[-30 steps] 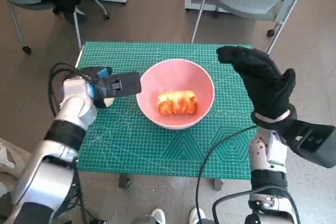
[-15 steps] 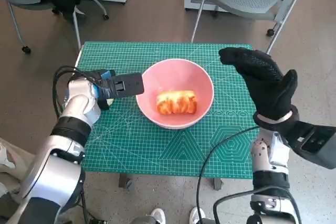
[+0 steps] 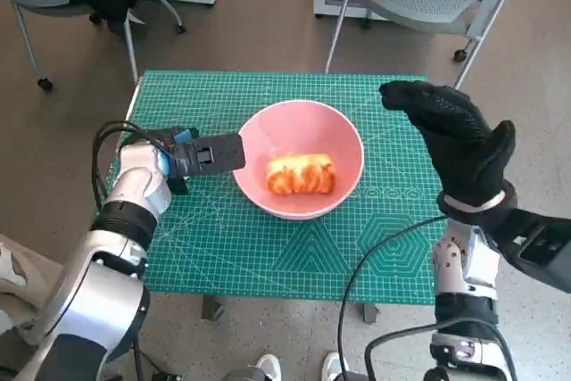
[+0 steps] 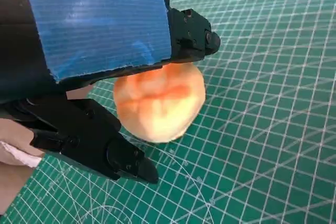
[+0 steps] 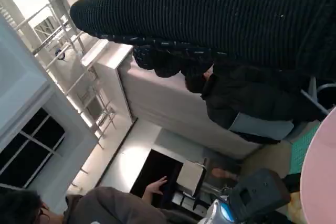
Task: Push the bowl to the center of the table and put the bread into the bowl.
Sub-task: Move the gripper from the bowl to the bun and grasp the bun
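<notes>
The left hand [image 3: 201, 154] is low beside the pink bowl [image 3: 299, 136], its tip just reaching the bowl's left side in the head view. In the left wrist view the blue-taped back covers part of the bread [image 4: 159, 100], and the bowl does not show; the pale shape cut off at the frame edge is a person's leg. The right hand [image 3: 455, 136] plainly shows its gloved fingers and thumb. Beyond the glove, a person [image 5: 247, 98] is partly hidden and another is cropped at the corner.
</notes>
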Action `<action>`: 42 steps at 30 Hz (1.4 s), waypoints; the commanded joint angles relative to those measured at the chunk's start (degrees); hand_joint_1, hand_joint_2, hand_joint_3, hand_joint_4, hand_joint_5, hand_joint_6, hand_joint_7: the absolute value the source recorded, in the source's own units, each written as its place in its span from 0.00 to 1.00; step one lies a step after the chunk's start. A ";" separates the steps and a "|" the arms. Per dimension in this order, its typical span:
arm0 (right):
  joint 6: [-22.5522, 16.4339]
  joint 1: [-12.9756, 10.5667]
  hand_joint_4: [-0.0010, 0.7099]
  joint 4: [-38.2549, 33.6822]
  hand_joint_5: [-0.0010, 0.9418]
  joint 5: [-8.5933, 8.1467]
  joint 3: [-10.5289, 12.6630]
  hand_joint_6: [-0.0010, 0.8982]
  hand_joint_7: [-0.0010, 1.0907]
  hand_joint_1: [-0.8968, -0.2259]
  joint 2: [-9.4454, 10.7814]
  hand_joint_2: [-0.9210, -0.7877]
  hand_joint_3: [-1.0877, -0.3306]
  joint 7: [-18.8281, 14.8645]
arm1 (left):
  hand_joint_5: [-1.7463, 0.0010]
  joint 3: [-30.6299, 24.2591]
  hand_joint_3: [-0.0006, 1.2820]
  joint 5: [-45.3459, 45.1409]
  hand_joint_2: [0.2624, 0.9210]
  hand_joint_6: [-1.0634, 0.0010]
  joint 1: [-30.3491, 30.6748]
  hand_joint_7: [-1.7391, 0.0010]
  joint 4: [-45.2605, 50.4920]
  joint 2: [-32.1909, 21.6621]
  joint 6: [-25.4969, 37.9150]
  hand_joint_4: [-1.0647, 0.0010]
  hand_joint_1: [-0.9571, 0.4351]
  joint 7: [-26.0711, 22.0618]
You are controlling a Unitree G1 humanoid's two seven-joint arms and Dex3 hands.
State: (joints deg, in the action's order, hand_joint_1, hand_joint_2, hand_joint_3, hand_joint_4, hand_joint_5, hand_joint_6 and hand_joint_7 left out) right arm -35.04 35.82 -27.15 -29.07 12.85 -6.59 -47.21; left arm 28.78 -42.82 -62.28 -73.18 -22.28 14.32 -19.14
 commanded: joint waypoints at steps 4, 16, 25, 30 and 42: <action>0.77 -1.84 0.11 0.55 0.01 0.56 -0.07 0.00 0.26 0.30 -0.56 0.00 0.36 0.91 | 1.00 0.79 0.01 0.39 0.64 0.85 -1.32 1.00 -1.69 -0.05 -0.77 1.00 0.60 -0.08; 0.82 -1.94 0.11 0.80 0.00 0.75 -0.31 0.00 0.26 0.30 -0.53 0.00 0.37 1.46 | 0.09 -0.48 0.05 1.65 0.79 0.68 0.18 0.97 -2.02 0.20 -0.68 0.40 0.76 9.47; 1.04 -2.10 0.10 1.17 0.00 0.77 -0.73 0.00 0.26 0.30 -0.24 0.00 0.38 1.87 | 0.25 1.80 0.11 -0.37 0.97 0.48 3.14 0.41 -2.25 -0.78 -3.68 0.42 0.74 19.74; 1.01 -2.00 0.10 1.02 0.00 0.71 -0.84 0.00 0.26 0.30 -0.20 0.00 0.38 1.94 | 0.22 1.81 0.12 0.14 0.99 0.45 3.67 0.34 -2.39 -1.37 -4.63 0.48 0.70 21.07; 1.01 -1.49 0.10 0.42 0.00 0.38 -0.94 0.00 0.26 0.30 -0.06 0.00 0.38 1.54 | 0.21 1.46 0.12 0.90 0.97 0.42 3.85 0.40 -2.99 -1.99 -4.19 0.41 0.69 20.44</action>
State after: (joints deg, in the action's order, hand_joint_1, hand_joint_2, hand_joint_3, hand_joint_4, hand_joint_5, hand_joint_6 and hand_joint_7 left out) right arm -34.64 35.02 -25.96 -28.99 12.15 -6.62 -45.55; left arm 30.40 -42.34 -59.40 -75.35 -23.40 9.74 1.67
